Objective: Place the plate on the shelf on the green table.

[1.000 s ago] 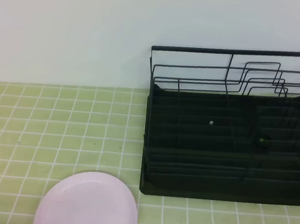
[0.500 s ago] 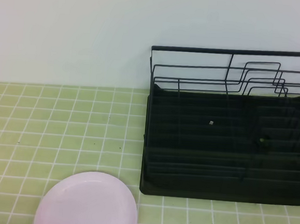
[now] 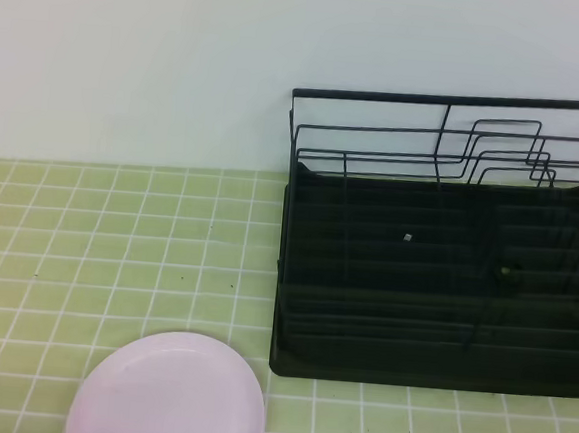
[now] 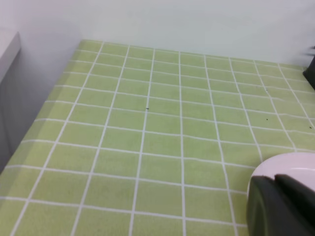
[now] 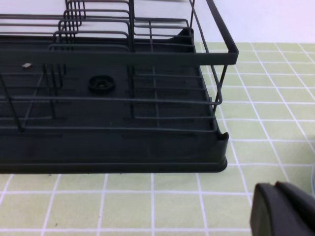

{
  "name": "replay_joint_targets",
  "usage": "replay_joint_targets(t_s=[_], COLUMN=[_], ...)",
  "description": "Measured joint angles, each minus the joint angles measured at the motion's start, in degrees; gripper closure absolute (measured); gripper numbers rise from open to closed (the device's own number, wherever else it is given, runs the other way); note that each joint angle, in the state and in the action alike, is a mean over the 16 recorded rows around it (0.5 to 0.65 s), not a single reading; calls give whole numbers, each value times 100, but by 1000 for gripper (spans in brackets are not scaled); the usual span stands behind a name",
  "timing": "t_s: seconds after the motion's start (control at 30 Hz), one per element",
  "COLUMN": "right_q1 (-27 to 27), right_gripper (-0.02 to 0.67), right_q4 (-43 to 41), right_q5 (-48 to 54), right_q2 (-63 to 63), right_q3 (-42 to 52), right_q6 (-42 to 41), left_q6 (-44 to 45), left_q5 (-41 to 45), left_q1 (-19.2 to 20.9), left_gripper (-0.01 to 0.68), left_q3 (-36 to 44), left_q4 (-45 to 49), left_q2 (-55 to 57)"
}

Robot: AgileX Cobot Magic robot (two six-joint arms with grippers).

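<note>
Your left tool [image 4: 280, 206] shows only as a dark tip at the lower right corner of the left wrist view, jaws closed on nothing, hanging just over the near edge of the plate [image 3: 168, 393]. Your right tool [image 5: 284, 209] is likewise closed and empty, low in the right wrist view, in front of the right-hand corner of the shelf [image 3: 435, 278]. Neither tool appears in the high view. The plate lies flat on the green table [image 3: 118, 233], at the front, just left of the shelf's front left corner and apparently not touching it. The shelf stands empty, its upright wire dividers free. Assessment: the task is at its opening step; the plate is not yet grasped. The next move calls for you to open the left tool, bring it down to the plate's rim and secure a pinch there. Expect difficulty: the rim is shallow and sits flush on the tiles.
</note>
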Motion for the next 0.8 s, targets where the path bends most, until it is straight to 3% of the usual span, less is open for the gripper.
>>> replay_joint_targets(t_s=[0.8], right_q1=[0], right_gripper=[652], right_q4=[49], right_q5=[2], right_q2=[-10], right_q3=[-24], right_q6=[15], left_q6=[-16], left_q5=[-79], left_q1=[0], left_gripper=[675], left_q3=[0], left_q4=[-73], left_q2=[0])
